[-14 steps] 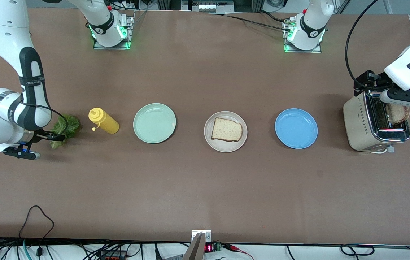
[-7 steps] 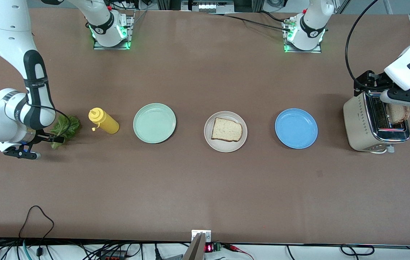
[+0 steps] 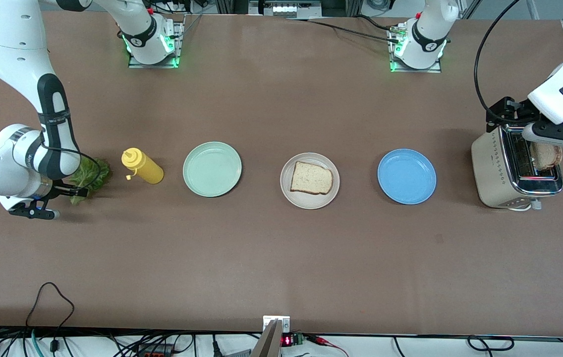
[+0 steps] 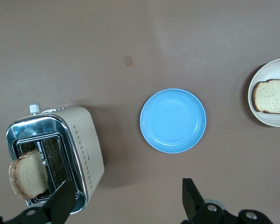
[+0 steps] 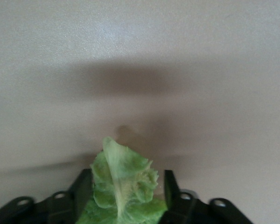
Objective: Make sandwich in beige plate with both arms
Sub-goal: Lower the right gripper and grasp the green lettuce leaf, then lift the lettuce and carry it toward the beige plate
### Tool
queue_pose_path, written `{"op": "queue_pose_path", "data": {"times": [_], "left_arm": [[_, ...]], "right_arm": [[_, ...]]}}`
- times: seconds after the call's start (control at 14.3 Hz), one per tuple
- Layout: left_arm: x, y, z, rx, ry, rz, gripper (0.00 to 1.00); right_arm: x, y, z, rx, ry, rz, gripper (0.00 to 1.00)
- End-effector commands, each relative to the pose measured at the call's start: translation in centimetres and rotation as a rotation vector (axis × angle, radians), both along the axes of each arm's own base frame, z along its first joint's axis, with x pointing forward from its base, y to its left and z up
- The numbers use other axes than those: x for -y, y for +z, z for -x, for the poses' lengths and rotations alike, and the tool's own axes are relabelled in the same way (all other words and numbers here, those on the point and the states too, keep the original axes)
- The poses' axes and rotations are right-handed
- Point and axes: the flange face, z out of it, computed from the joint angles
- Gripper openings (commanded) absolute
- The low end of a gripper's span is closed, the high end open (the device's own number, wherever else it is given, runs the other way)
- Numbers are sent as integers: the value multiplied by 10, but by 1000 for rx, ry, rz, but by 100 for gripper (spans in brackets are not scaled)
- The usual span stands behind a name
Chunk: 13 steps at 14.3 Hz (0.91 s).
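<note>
Bread slice (image 3: pixel 311 178) flat on beige plate (image 3: pixel 332 195)

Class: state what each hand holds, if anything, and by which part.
The right hand is closing around the lettuce leaf at one end, not holding it yet. The left hand is open over the toaster, holding nothing.

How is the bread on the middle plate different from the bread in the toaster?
The bread slice on the beige plate lies flat; the slice in the toaster stands upright in its slot. The plated slice is wholly visible, the toaster slice partly sunk. Both look tan with brown crust.

Matte brown table (image 3: pixel 281 258), evenly lit
</note>
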Motion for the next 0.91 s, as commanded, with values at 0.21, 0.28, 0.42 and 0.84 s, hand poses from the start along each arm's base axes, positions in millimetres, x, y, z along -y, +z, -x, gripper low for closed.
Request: {"op": "queue_pose_path", "data": {"times": [0.21, 0.28, 0.42, 0.84], "left_arm": [[-2, 4, -1, 2, -2, 0, 100], [-2, 4, -1, 2, -2, 0, 100], [-2, 4, -1, 2, -2, 0, 100], [-2, 4, -1, 2, -2, 0, 100]], "right_arm": [[3, 4, 0, 12, 36, 6, 17], [2, 7, -1, 14, 60, 0, 10], [-1, 26, -4, 29, 110, -18, 1], [-45, 134, -9, 29, 270, -135, 0]]}}
